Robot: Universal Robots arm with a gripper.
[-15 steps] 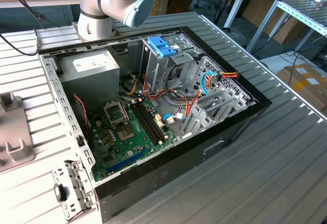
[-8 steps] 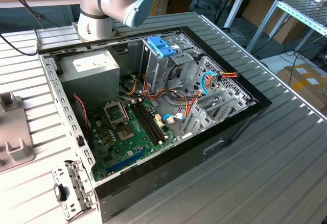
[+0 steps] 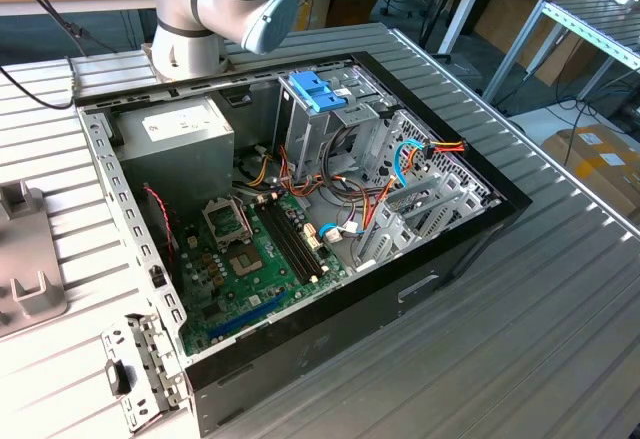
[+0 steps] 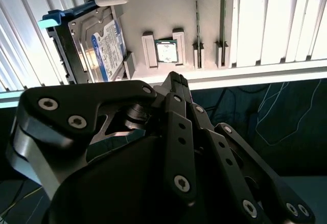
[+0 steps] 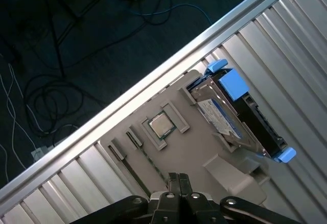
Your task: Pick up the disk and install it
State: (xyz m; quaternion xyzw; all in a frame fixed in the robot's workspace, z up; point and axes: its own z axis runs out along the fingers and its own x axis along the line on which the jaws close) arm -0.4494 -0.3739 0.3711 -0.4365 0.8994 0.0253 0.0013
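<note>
In both wrist views the gripper has its fingers pressed together, holding nothing, above a grey tray. Just past the tips a chip sits in a recess in the tray. Farther off to the side, well apart from the fingers, the disk leans on edge in the tray's slot, on the ribbed table.

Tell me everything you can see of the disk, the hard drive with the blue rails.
The disk is a flat grey-metal hard drive with a blue and white label on its face. It is framed by a light-blue plastic bracket that shows at both ends. It stands on a long edge, leaning, in a slot of the grey holder plate on the ribbed metal table. The holder touches it; the gripper is apart from it.
</note>
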